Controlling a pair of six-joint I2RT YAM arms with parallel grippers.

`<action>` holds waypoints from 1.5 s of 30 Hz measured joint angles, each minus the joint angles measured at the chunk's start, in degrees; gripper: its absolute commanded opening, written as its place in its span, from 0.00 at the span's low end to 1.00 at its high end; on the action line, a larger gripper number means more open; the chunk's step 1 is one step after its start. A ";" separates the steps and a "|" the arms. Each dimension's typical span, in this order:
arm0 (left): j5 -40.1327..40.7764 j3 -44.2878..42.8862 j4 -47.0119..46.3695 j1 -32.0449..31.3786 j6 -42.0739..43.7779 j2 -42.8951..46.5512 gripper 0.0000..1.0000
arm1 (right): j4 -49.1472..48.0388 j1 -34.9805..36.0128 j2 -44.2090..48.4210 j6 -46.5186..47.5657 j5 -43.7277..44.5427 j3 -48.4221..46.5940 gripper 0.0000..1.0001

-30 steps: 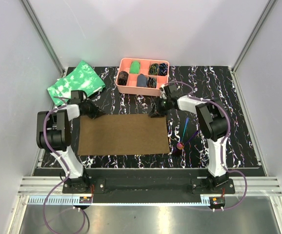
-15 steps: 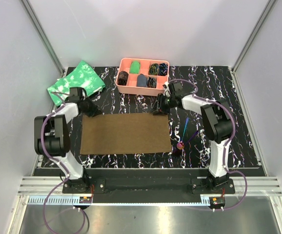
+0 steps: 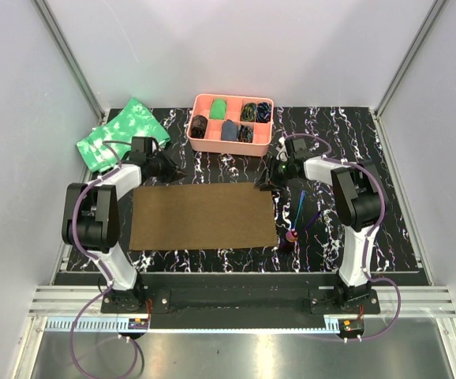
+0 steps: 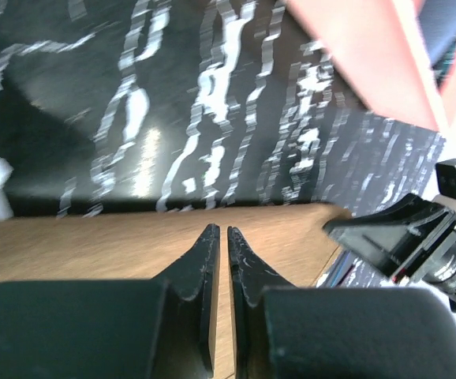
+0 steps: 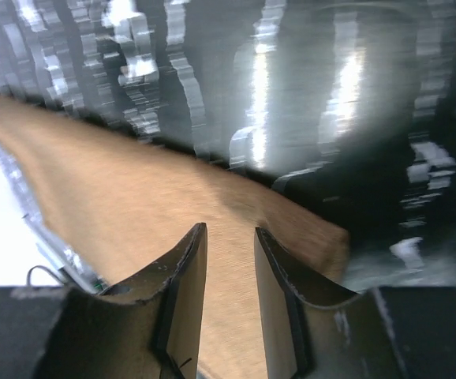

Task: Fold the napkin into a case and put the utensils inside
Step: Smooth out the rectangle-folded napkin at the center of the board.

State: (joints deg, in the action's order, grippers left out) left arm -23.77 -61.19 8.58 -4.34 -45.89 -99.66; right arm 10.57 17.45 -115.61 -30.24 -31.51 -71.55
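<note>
The brown napkin (image 3: 203,215) lies flat on the table as a wide rectangle. My left gripper (image 3: 174,170) hovers just beyond its far edge, left of centre. Its jaws are nearly together with nothing between them, and the cloth (image 4: 94,245) shows below the left gripper (image 4: 218,232). My right gripper (image 3: 270,184) is at the napkin's far right corner. Its jaws stand a little apart over the cloth (image 5: 133,205), with nothing gripped by the right gripper (image 5: 229,230). The utensils (image 3: 300,212) lie right of the napkin, with purple, blue and teal stems and a pink-red end (image 3: 291,235).
A pink compartment tray (image 3: 204,145) with small items stands at the back centre, and its wall shows in the left wrist view (image 4: 354,55). Green mottled cloths (image 3: 121,131) lie at the back left. The black marbled table (image 3: 386,181) is fenced by frame posts.
My left gripper has left the napkin's far left corner and moved right and back. My right gripper has shifted slightly right at the far right corner. The napkin lies flat.
</note>
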 measured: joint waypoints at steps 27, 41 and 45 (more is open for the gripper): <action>4.07 3.54 7.19 16.68 7.56 -3.58 0.06 | 0.07 1.92 0.42 1.51 -0.81 0.00 0.39; 2.64 4.92 7.96 20.13 7.54 3.76 0.10 | -3.56 21.53 -13.38 -5.11 -1.40 -24.41 0.44; 3.58 4.79 9.22 21.94 8.44 1.49 0.09 | -4.07 22.62 -19.80 -7.30 -1.20 -31.93 0.43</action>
State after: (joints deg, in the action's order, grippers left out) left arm -20.18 -56.40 17.80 17.61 -37.45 -98.17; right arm 6.50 40.07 -135.41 -37.54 -32.71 -103.48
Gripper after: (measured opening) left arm 0.100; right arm 0.437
